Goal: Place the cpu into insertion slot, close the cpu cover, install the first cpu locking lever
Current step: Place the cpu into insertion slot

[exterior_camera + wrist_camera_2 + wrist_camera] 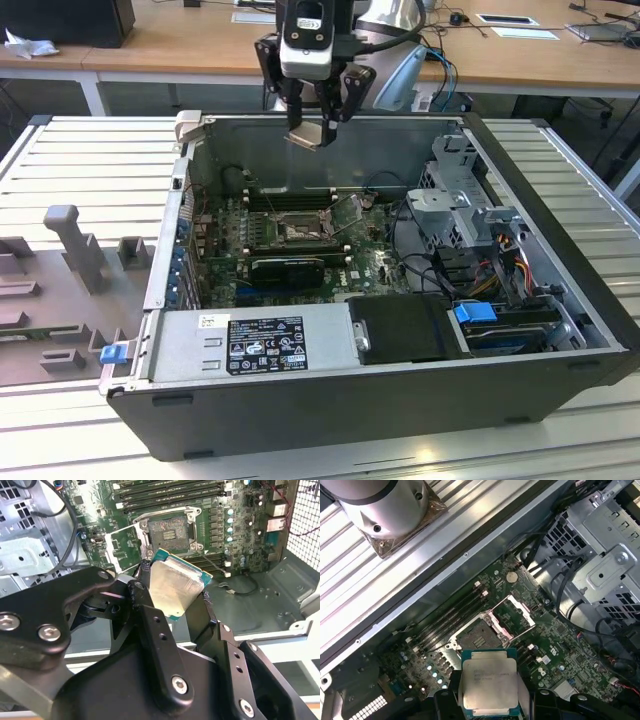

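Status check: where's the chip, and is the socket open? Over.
Arm's gripper shut on the cpu, above the computer case. The insertion slot bare, cpu cover swung open. Nothing seen lying across the slot.

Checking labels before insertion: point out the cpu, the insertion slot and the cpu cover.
the cpu [175, 590], second wrist view, middle of its metal top.
the insertion slot [167, 530], second wrist view, dark centre.
the cpu cover [522, 611], first wrist view, frame edge.
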